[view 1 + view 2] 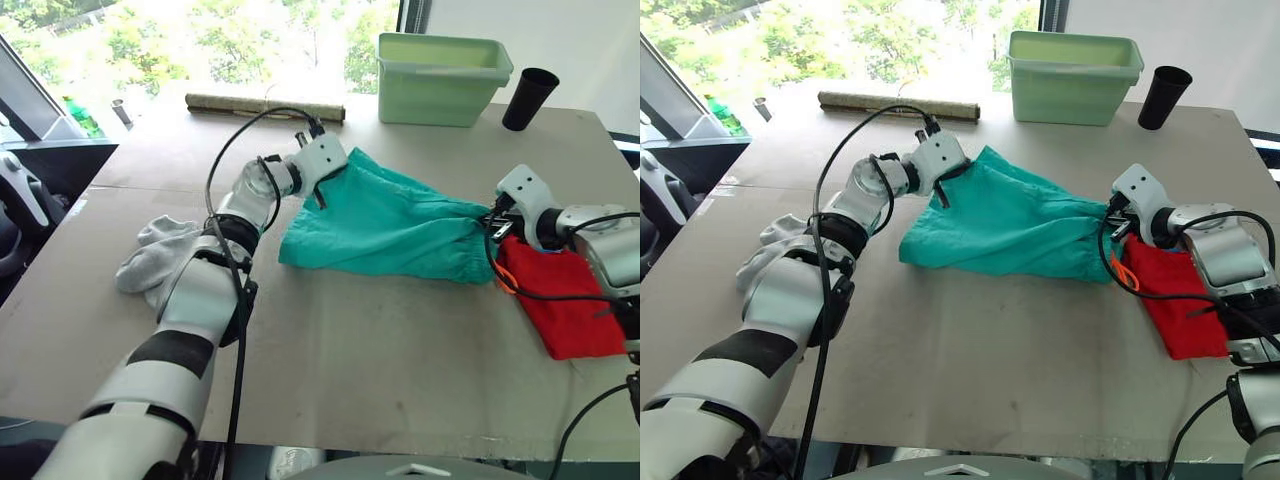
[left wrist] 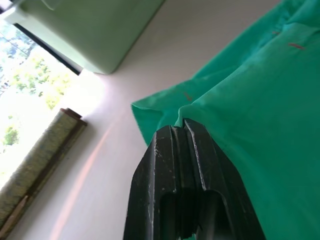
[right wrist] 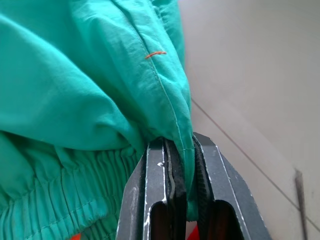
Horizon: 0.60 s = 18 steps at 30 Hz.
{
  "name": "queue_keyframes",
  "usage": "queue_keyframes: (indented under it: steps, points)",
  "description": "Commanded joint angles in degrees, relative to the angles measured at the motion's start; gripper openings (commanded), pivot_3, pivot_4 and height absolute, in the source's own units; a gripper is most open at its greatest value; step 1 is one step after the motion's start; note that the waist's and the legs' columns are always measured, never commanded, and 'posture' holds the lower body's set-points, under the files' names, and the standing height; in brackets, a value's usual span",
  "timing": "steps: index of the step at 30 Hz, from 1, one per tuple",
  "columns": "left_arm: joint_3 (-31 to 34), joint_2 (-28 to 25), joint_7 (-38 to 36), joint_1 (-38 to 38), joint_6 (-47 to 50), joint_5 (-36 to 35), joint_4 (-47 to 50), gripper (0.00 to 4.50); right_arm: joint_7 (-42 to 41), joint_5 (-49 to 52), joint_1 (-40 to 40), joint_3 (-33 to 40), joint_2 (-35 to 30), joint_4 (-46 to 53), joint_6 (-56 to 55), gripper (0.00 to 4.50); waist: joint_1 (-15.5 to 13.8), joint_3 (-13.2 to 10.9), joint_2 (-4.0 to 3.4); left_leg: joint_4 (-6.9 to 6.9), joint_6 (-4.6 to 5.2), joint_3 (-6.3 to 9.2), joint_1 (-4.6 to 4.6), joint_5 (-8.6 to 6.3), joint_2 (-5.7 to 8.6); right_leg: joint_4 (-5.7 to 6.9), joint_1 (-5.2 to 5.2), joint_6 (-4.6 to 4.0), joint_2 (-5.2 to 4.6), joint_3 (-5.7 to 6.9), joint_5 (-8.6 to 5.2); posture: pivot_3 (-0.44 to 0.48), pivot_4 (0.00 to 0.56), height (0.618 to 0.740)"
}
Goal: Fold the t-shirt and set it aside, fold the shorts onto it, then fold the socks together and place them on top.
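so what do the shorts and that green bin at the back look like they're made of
The shorts: thin woven fabric, matte, seemingly light; it creases sharply and shows fine stitching and a gathered waistband. The green bin: probably moulded plastic, smooth with a slight sheen, rigid walls and a rolled rim.

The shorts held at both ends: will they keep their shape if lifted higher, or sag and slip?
The shorts will probably sag: the cloth already drapes and creases between the left gripper and the right gripper. They look light and thin. Slipping seems unlikely, since both sets of fingers pinch folded fabric.
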State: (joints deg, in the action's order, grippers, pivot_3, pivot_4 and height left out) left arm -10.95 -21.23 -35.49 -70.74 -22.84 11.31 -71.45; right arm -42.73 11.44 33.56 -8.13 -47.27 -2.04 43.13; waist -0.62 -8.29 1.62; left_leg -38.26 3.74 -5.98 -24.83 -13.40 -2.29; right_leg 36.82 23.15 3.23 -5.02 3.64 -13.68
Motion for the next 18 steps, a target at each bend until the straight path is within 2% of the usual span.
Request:
queue_keyframes:
  steps: [1, 7, 10, 13, 15, 16, 17, 18]
  points:
    - [2.58, -0.29, 3.58, -3.95, -1.37, -0.92, 0.58, 0.06, 0.75, 0.66, -0.19, 4.24, -1.12, 4.13, 2.57, 0.0, -0.03, 0.0, 0.0, 0.0, 0.0, 0.0, 0.01, 0.0, 0.01, 0.0, 0.0, 0.0, 0.0, 0.0, 0.0, 0.0, 0.15, 0.74]
    - [2.29, 4.07, 11.42, -7.08, 2.2, 1.54, -2.99, 0.06, 5.93, -1.23, 0.91, 6.98, 0.81, -0.34, 2.8, 0.0, -0.27, 0.0, 0.0, -0.08, 0.03, -0.01, 0.01, -0.02, 0.06, 0.0, -0.05, 0.01, -0.04, -0.02, 0.01, 0.0, 0.15, 0.74]
    - [2.22, 6.41, 14.12, -7.43, 4.91, 2.36, -4.43, 0.06, 8.43, -3.17, 2.18, 7.03, 2.18, -5.28, -1.12, 0.0, -0.13, 0.0, 0.0, -0.08, 0.04, -0.04, 0.0, -0.02, 0.1, 0.01, -0.04, 0.02, -0.04, -0.03, 0.01, 0.0, 0.15, 0.74]
    - [3.12, 7.94, 15.33, -6.27, 7.71, 2.17, -5.36, 0.88, 10.03, -4.38, 2.64, 7.03, 3.93, -8.88, -4.96, 1.04, -0.01, 0.0, 0.0, -0.06, 0.03, -0.06, 0.02, -0.01, 0.13, 0.0, -0.03, 0.02, -0.01, -0.03, 0.01, 0.0, 0.15, 0.74]
    - [3.84, 8.14, 15.02, -5.41, 8.84, 1.61, -5.48, 1.73, 11.61, -5.02, 2.17, 7.59, 4.88, -8.78, -7.03, 1.93, 0.21, 0.0, 0.0, -0.02, 0.02, -0.07, 0.03, -0.01, 0.12, 0.0, -0.02, 0.02, 0.04, -0.03, 0.01, 0.0, 0.15, 0.74]
    - [8.26, 7.84, 11.53, -4.96, 10.71, -3.36, -4.87, 1.88, 11.46, -3.35, -0.31, 9.84, 4.55, -2.42, -5.01, 2.13, 0.33, 0.0, -0.01, -0.01, 0.02, -0.07, 0.04, -0.01, 0.12, 0.0, -0.02, 0.02, 0.05, -0.03, 0.01, 0.0, 0.15, 0.74]
    - [13.27, 7.73, 6.45, -4.6, 12.74, -9.38, -3.57, 2.45, 11.29, -0.05, -2.72, 13.52, 5.13, 5.0, -2.04, 2.23, 0.52, -0.01, -0.02, 0.01, 0.01, -0.07, 0.05, -0.01, 0.11, 0.0, -0.01, 0.02, 0.05, -0.03, 0.01, 0.0, 0.15, 0.74]
    - [16.92, 7.77, 0.95, -4.11, 14.94, -14.23, -1.74, 2.45, 10.84, 3.44, -4.99, 16.79, 5.89, 11.66, 0.3, 2.23, 0.35, -0.01, -0.04, 0.01, 0.01, -0.07, 0.05, 0.0, 0.1, 0.01, 0.0, 0.02, 0.06, -0.03, 0.01, 0.0, 0.15, 0.74]
